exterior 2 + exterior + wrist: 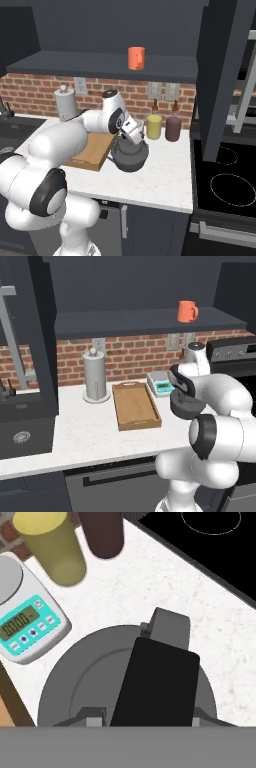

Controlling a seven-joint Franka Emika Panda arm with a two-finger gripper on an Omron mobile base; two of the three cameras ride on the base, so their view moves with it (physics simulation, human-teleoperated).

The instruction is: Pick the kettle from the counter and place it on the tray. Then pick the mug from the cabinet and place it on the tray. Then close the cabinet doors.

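My gripper [131, 141] sits right on top of the kettle [130, 159], jaws closed around its black arched handle; the kettle rests on the counter [165, 177] just right of the tray [135, 405]. Beyond the kettle stand a small scale [27, 624] and two bottles — yellow-green [153, 127] and maroon [173, 128]. Above the tray, the mug [186, 311] waits on the cabinet [150, 321] shelf.

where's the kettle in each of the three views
left base view: kettle right of centre, partly behind the white arm, right of the tray.
right base view: kettle at centre, on the counter right of the tray.
hand view: kettle in the lower middle, seen from above.
shared landmark: the tray's edge, beside the kettle.
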